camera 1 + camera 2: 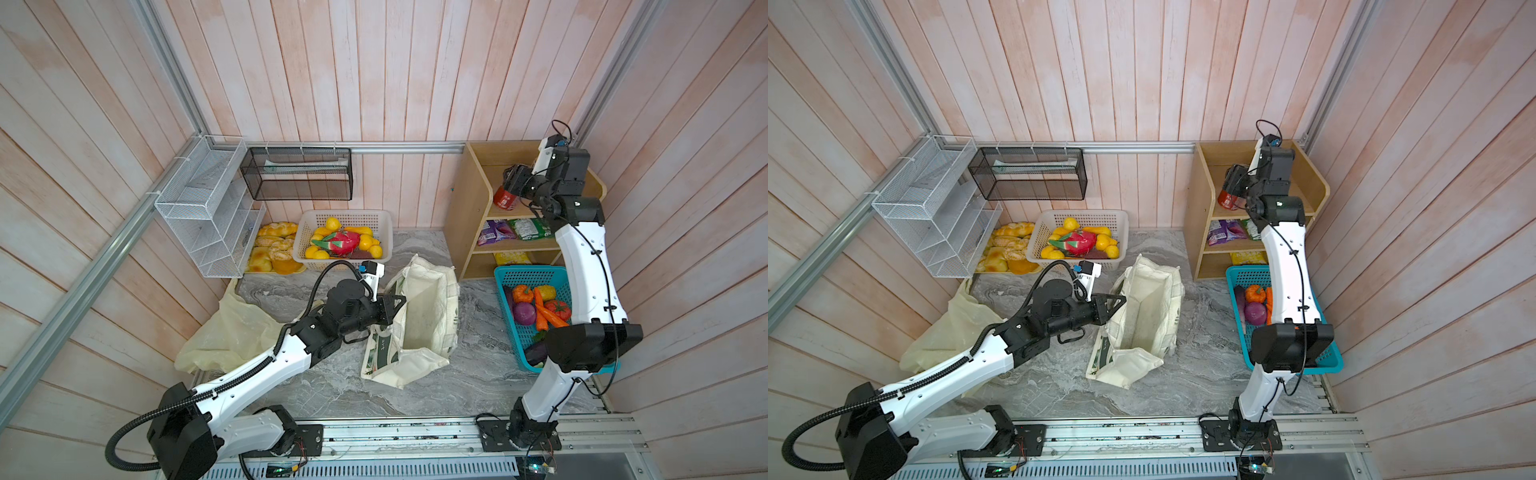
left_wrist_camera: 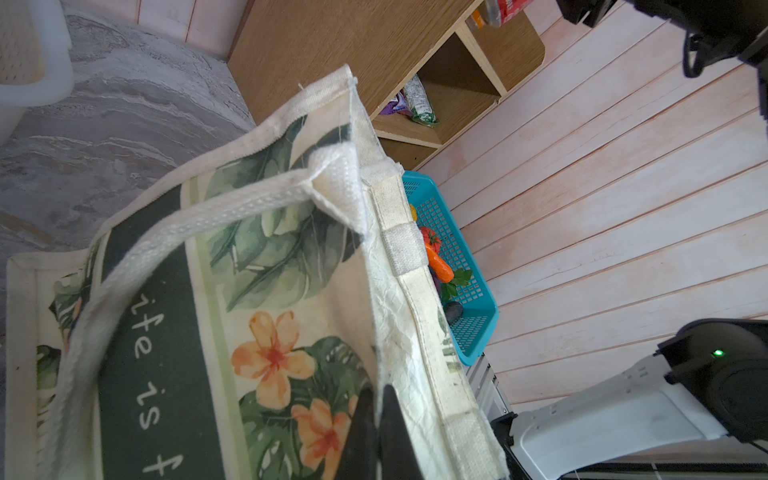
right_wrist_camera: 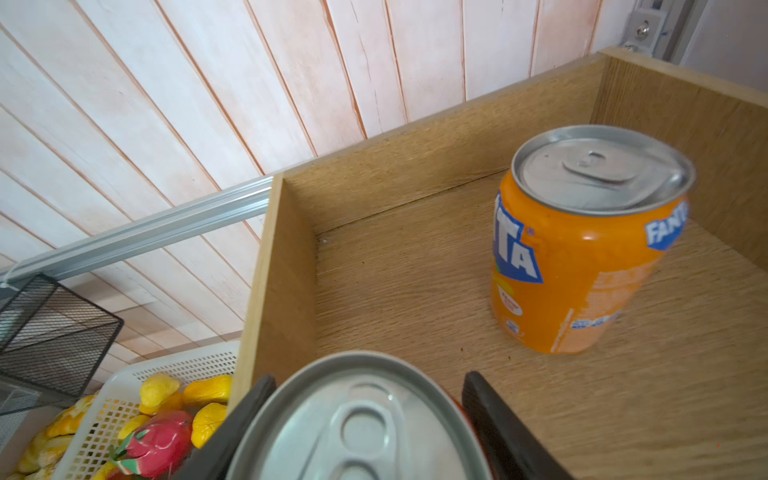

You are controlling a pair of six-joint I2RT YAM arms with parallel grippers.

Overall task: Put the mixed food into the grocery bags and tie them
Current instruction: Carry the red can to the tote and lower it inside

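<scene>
**Left side.** The left gripper (image 2: 376, 409) has its fingers (image 2: 397, 432) closed tight, pinching the rim of the tote (image 1: 428, 316), with the cloth caught between the pads. The tote stands open-mouthed on the table (image 1: 316, 386), its hollow just beyond the fingertips. The plastic bag (image 1: 232, 328) lies slumped on the table behind the left arm, well apart from those fingers.

**Right side.** The right gripper (image 3: 368, 378) has its fingers (image 3: 494, 415) at a medium spread, one against each side of the red can (image 3: 357, 428). The can fills the gap between them (only its silver lid and a sliver of red show in the wrist view). It is at the top level of the shelf (image 1: 469, 208). Whether its base rests on the board cannot be told.

**Other items.**
- The orange can (image 3: 582, 249) stands upright on the same board, beyond the right fingertips and off to one side, clear of the red can.
- The purple packet (image 1: 492, 230) lies one level below the right fingers, just beside the green packet (image 1: 530, 228).
- The blue basket (image 1: 509, 276) sits on the table at the shelf's foot, under the right arm.
</scene>
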